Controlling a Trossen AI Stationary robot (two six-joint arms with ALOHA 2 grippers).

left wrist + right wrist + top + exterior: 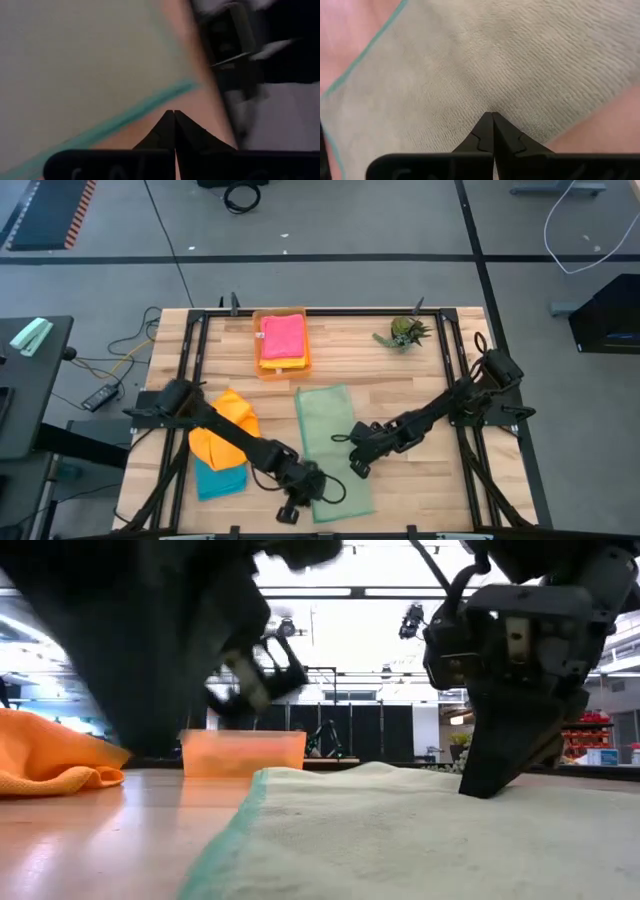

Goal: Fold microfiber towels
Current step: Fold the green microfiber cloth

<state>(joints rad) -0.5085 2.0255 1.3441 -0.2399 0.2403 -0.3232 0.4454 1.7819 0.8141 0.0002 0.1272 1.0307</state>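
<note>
A sage green towel [335, 440] with a teal hem lies flat on the table as a long strip running from far to near. It also shows in the low view [400, 830] and in both wrist views [75, 65] [520, 60]. My left gripper [320, 487] is shut at the towel's left edge near its near end. Its tips [173, 112] hover over bare wood just beside the hem [150, 107]. My right gripper [356, 469] is shut, with its tips on the towel close to the right edge. My left gripper: I cannot tell whether its shut tips touch the hem or the table beside it. My right gripper sets its shut fingertips [493, 116] on the towel's top surface [492, 102], a little inside the right edge. The fingers slant down from the table's right side [487, 785]. The towel lies flat under them.
An orange towel [225, 430] [50, 755] and a teal towel [220, 478] lie heaped at the near left. An orange tray [300, 360] [243, 752] holding a pink towel [283, 335] stands at the far middle. A small green plant [405, 332] is at the far right.
</note>
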